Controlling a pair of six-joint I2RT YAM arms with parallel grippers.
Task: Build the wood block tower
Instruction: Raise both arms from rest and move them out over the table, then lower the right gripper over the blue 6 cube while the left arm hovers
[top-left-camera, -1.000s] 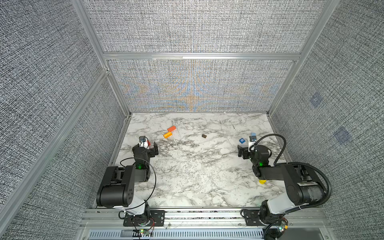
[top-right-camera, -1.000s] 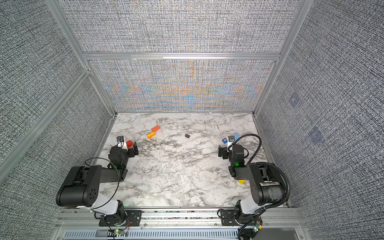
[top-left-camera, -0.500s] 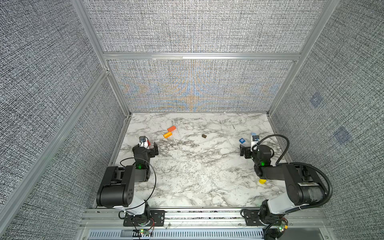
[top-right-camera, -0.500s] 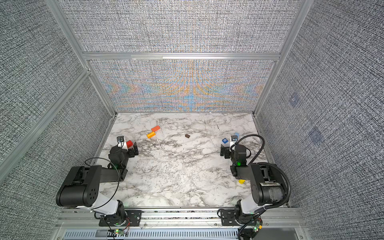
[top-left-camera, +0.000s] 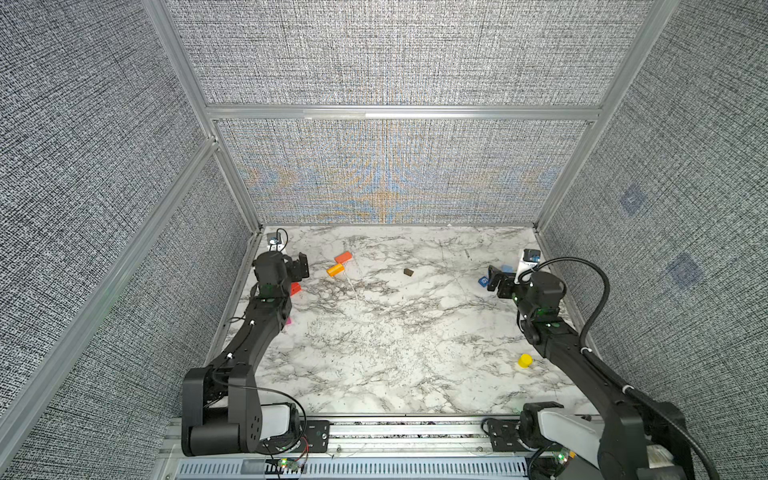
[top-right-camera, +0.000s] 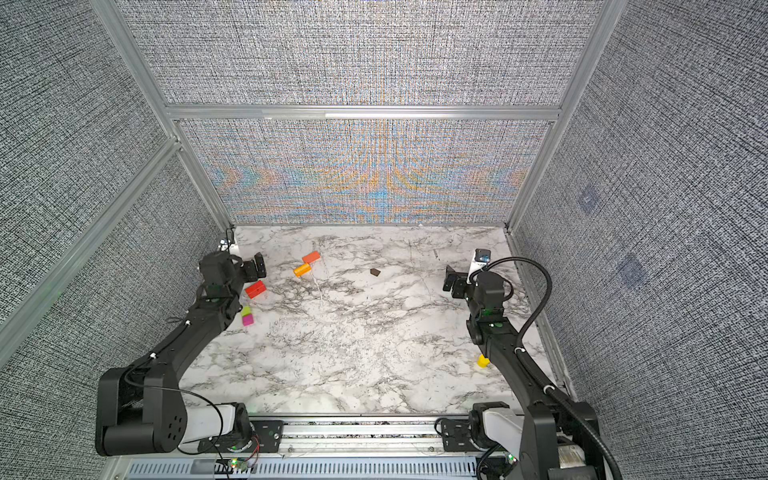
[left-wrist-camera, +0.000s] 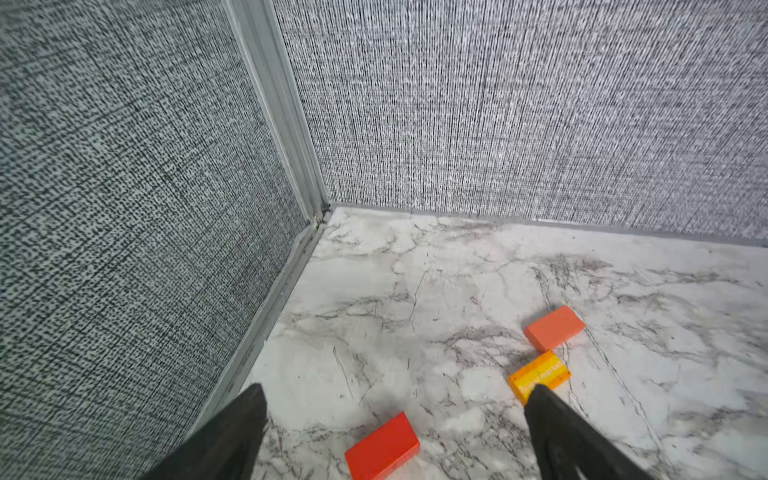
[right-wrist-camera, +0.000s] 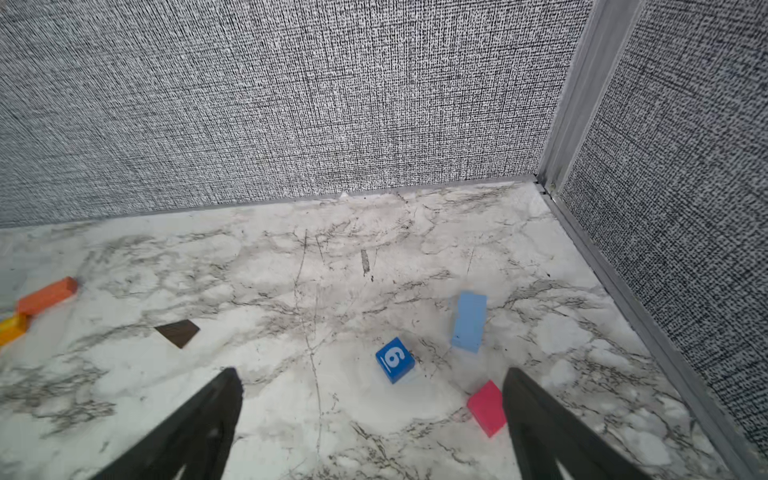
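The wood blocks lie scattered singly on the marble table (top-left-camera: 395, 357), and no tower stands in any view. My left gripper (left-wrist-camera: 397, 390) is open and empty, hovering over a red slab (left-wrist-camera: 382, 446). Just beyond it lie a yellow-orange block (left-wrist-camera: 540, 374) and an orange slab (left-wrist-camera: 555, 328). My right gripper (right-wrist-camera: 372, 374) is open and empty too. A blue cube marked 6 (right-wrist-camera: 395, 359) sits just ahead of its tips. A pink-red block (right-wrist-camera: 488, 407) lies beside one finger, and a light blue slab (right-wrist-camera: 469, 322) lies farther off. The dark brown block (top-left-camera: 408, 272) sits mid-back.
A yellow cylinder (top-left-camera: 525, 360) lies by my right arm. A pink block with a yellow-green one (top-right-camera: 247, 316) rests beside my left arm. Grey fabric walls with aluminium posts (top-left-camera: 232, 183) close in the table on three sides. A metal rail (top-left-camera: 407, 432) runs along the front.
Both arms have unfolded and stretched out, carrying the open grippers upward. The blocks have not moved.
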